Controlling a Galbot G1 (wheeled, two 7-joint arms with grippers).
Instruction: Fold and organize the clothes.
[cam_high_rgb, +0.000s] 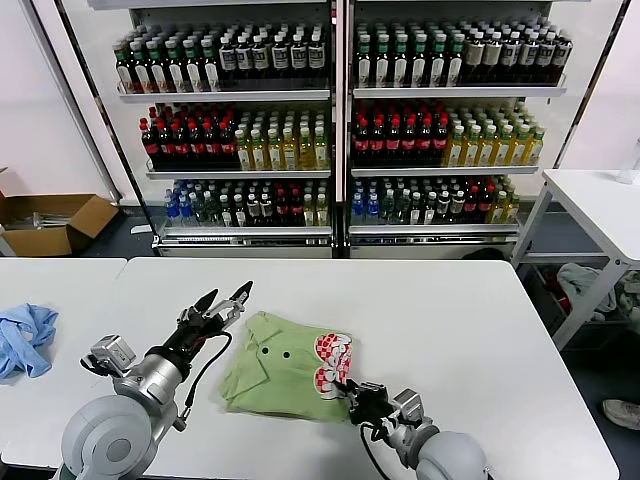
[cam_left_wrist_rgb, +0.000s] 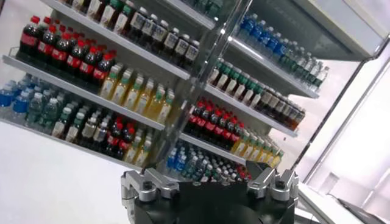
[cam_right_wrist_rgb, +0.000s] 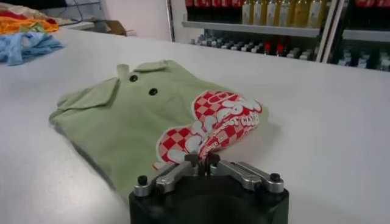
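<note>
The light green polo shirt (cam_high_rgb: 280, 368) lies folded on the white table (cam_high_rgb: 450, 320), collar and dark buttons up, with the red-and-white graphic (cam_high_rgb: 332, 362) at its right edge. It also shows in the right wrist view (cam_right_wrist_rgb: 140, 115). My right gripper (cam_high_rgb: 350, 388) is low at the shirt's near right corner. Its fingers (cam_right_wrist_rgb: 194, 160) are shut on the cloth edge by the graphic (cam_right_wrist_rgb: 210, 125). My left gripper (cam_high_rgb: 226, 296) is open and empty, raised above the table just left of the collar. In the left wrist view it faces the bottle shelves.
A light blue cloth (cam_high_rgb: 25, 338) lies on the left table; it also shows in the right wrist view (cam_right_wrist_rgb: 27, 45) beside orange cloth (cam_right_wrist_rgb: 24, 24). Bottle shelves (cam_high_rgb: 340, 130) stand behind. A cardboard box (cam_high_rgb: 50, 222) sits on the floor left, another table (cam_high_rgb: 600, 200) right.
</note>
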